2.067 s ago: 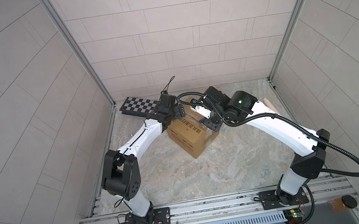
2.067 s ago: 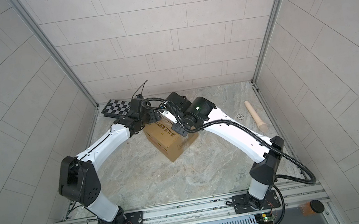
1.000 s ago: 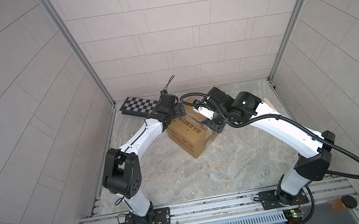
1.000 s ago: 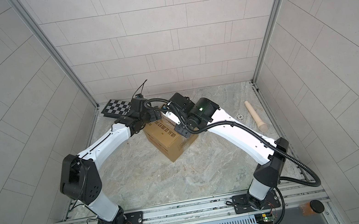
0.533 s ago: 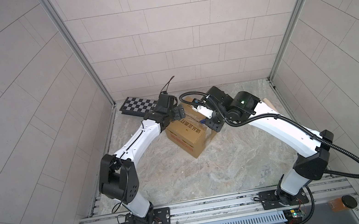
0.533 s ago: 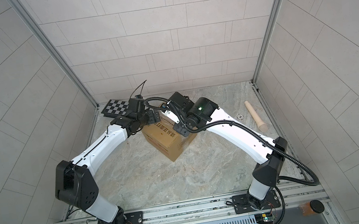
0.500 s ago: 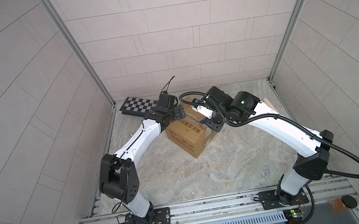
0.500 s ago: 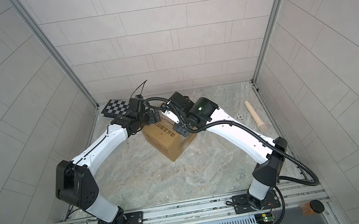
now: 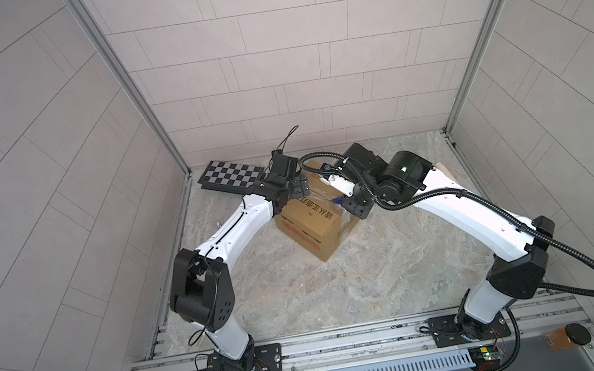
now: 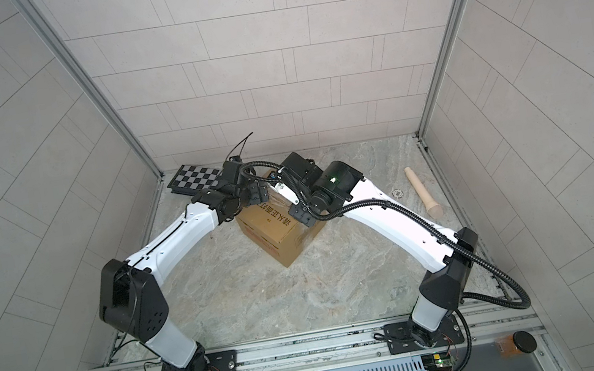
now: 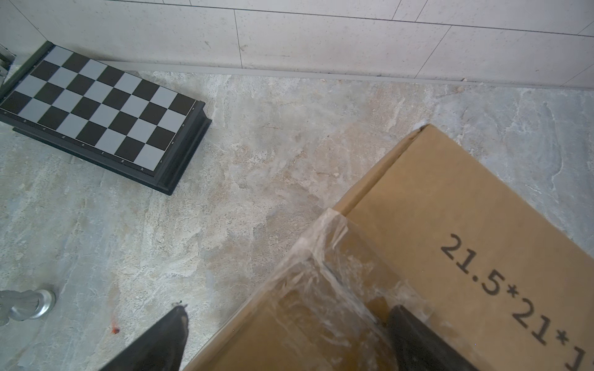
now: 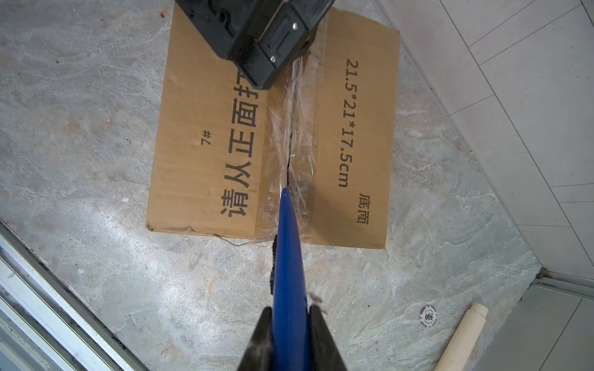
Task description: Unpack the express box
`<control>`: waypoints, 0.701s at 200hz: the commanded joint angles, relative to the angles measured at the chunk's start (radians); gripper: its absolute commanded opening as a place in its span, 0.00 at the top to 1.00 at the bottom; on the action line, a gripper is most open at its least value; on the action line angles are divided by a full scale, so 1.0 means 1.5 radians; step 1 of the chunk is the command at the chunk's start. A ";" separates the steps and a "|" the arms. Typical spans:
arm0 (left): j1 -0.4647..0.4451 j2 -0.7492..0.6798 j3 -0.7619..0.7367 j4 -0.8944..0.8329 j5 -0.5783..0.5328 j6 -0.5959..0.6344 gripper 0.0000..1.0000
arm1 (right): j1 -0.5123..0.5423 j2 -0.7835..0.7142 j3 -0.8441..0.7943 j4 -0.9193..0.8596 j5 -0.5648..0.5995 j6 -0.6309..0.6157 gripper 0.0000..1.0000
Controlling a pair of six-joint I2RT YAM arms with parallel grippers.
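Right hand pinches blue tool touching express box.

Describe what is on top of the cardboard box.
Clear tape covers the seam of the express box; the blue tool in the right gripper touches it. The left gripper straddles one edge. Closed flaps hide the contents.

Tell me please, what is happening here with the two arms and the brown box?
The robot is busy opening the express box, which stands on the floor. The right gripper is shut on a blue tool, and the tool's tip rests on the taped seam of the box top. The left gripper is open at the other end of that seam, with one finger over the box top and one beside the box. The tape is wrinkled and the seam shows a narrow split, but the flaps are not yet opened.
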State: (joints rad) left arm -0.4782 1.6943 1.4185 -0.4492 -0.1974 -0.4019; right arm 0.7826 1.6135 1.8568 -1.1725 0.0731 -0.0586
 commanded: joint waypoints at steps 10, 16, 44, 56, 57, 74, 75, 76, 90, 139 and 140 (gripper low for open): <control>-0.002 0.037 -0.031 -0.047 -0.012 0.010 0.00 | 0.005 -0.051 -0.004 -0.086 0.002 0.003 1.00; -0.001 0.038 -0.031 -0.046 -0.012 0.010 0.00 | 0.005 -0.053 -0.003 -0.089 0.004 0.004 1.00; -0.002 0.037 -0.033 -0.041 -0.009 0.010 0.00 | 0.005 -0.061 -0.006 -0.100 0.003 0.005 1.00; -0.002 0.036 -0.034 -0.040 -0.008 0.010 0.00 | 0.005 -0.063 -0.007 -0.100 0.002 0.005 1.00; -0.002 0.036 -0.034 -0.040 -0.008 0.011 0.00 | 0.005 -0.063 -0.008 -0.099 0.002 0.004 1.00; -0.002 0.039 -0.035 -0.040 -0.005 0.011 0.00 | 0.005 -0.061 -0.012 -0.089 -0.003 0.005 1.00; -0.002 0.039 -0.035 -0.040 -0.005 0.011 0.00 | 0.005 -0.061 -0.012 -0.089 -0.003 0.005 1.00; -0.002 0.039 -0.035 -0.040 -0.004 0.010 0.00 | 0.005 -0.061 -0.012 -0.088 -0.005 0.005 1.00; -0.002 0.038 -0.035 -0.038 -0.001 0.009 0.00 | 0.005 -0.054 -0.018 -0.071 -0.014 0.006 1.00; -0.002 0.005 -0.024 -0.026 0.043 0.007 0.00 | 0.004 0.002 -0.011 0.003 -0.045 0.000 1.00; -0.002 0.004 -0.023 -0.026 0.044 0.007 0.00 | 0.005 0.003 -0.009 0.004 -0.045 0.000 1.00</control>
State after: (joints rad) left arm -0.4889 1.6958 1.4075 -0.4191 -0.1669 -0.4023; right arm 0.7830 1.5753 1.8339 -1.1900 0.0635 -0.0479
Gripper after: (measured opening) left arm 0.997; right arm 0.185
